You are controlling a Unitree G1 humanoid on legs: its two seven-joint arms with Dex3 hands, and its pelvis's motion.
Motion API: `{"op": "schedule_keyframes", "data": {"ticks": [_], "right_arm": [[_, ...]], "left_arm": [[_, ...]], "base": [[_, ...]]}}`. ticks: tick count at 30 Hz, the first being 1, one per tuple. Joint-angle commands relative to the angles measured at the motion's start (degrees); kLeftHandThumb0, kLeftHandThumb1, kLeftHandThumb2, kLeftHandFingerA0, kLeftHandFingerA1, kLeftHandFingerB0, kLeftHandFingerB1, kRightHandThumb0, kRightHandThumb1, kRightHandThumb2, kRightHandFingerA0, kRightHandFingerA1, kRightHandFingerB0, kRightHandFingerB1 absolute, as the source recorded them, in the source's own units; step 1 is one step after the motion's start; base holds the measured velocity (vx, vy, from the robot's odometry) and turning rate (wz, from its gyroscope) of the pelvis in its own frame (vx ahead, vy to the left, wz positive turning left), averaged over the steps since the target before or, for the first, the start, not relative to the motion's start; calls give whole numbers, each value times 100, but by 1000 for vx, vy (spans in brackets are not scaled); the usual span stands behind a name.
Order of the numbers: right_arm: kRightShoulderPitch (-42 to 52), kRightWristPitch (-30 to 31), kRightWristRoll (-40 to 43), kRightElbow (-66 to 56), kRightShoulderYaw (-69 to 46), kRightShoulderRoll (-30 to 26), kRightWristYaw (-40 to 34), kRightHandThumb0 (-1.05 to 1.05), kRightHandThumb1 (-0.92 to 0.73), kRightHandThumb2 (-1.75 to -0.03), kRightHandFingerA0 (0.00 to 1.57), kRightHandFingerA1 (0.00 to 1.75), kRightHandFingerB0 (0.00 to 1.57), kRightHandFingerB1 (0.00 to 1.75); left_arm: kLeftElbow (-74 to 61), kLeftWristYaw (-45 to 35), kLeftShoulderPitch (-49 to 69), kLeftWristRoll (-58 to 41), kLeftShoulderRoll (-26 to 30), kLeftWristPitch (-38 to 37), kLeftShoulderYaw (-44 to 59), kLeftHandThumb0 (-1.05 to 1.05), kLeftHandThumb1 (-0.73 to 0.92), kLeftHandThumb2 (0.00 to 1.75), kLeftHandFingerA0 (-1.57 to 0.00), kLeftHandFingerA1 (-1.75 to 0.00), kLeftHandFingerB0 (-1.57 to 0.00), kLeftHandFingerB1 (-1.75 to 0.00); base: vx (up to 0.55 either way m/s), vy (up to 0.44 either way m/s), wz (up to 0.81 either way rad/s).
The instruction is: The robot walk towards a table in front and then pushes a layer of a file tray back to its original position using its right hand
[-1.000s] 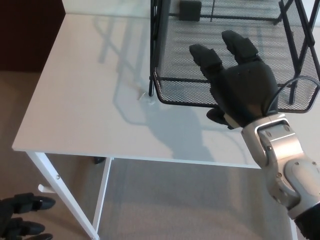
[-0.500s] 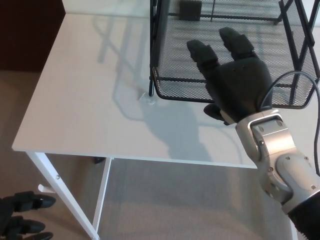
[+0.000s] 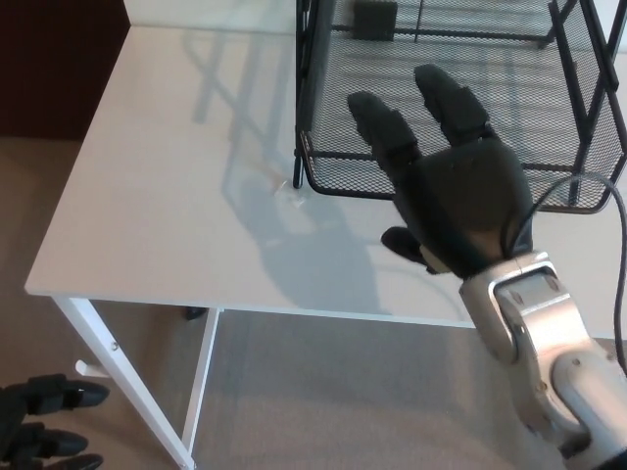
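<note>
Right hand (image 3: 458,201) hovering open at tray (image 3: 460,196) front rim, two fingers (image 3: 384,127) splayed over mesh, thumb tucked below rim, gripping nothing. Tray layer sticking out from black rack (image 3: 306,88), sitting at table (image 3: 167,196) far right, front rim around table's mid-depth. Left hand (image 3: 39,431) hanging low beside table leg, fingers loosely curled, holding nothing.
</note>
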Motion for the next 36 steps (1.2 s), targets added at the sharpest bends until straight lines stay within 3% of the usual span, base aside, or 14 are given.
{"op": "schedule_keyframes", "data": {"ticks": [1, 9, 14, 19, 22, 26, 28, 34, 35, 36], "right_arm": [[397, -269, 119, -687, 1, -188, 1, -69, -43, -79, 0, 8, 2, 16], [1398, -427, 31, -2232, -96, -536, 291, -78, -48, -80, 0, 0, 0, 5], [2383, -965, 348, -3402, -536, -885, -229, -76, -47, -79, 0, 0, 7, 13], [4058, -1838, 1310, -4114, -1440, -1347, -849, -78, -50, -80, 0, 0, 3, 6], [5017, -2483, 1722, -3977, -1946, -1537, -1402, -76, -48, -78, 0, 0, 3, 7], [5890, -3125, 2518, -3468, -2548, -1604, -1537, -77, -49, -79, 0, 0, 2, 4], [6127, -3327, 3056, -3028, -2675, -1518, -1408, -74, -48, -78, 0, 1, 2, 6], [6221, -3737, 3393, -2320, -2767, -1357, -1394, -67, -44, -77, 0, 6, 5, 14], [5974, -3860, 3522, -1240, -2703, -1234, -1471, -52, -59, -58, 2, 32, 10, 27], [5783, -3879, 3711, -553, -2677, -1150, -1371, -52, -42, -83, 0, 30, 5, 34]], "left_arm": [[34, -50, -28, 31, 127, 42, 24, -45, 39, 65, -55, -46, -44, -42], [123, 8, -79, 136, 132, -38, -32, -46, 38, 65, -57, -46, -45, -43], [173, -30, -162, 122, 132, -9, -20, -46, 39, 65, -54, -46, -44, -42], [208, -30, -55, 171, 118, -147, -93, -46, 40, 66, -56, -46, -44, -43], [210, -1, 88, 218, 134, -170, -131, -48, 39, 66, -56, -47, -45, -43], [243, 39, 190, 238, 95, -160, -164, -47, 39, 66, -56, -47, -45, -43], [189, 90, 287, 241, 75, -108, -167, -46, 39, 65, -56, -46, -45, -43], [158, 79, 466, 208, 61, -108, -149, -47, 39, 66, -56, -46, -44, -43], [173, 136, 520, 282, 49, -154, -201, -49, 39, 67, -56, -47, -43, -43], [173, 157, 547, 295, 24, -144, -218, -48, 39, 66, -56, -46, -44, -43]], "base": [[0, 0, 0], [0, 0, 0], [0, 0, 0], [0, 0, 0], [0, 0, 0], [0, 0, 0], [0, 0, 0], [0, 0, 0], [0, 0, 0], [0, 0, 0]]}}
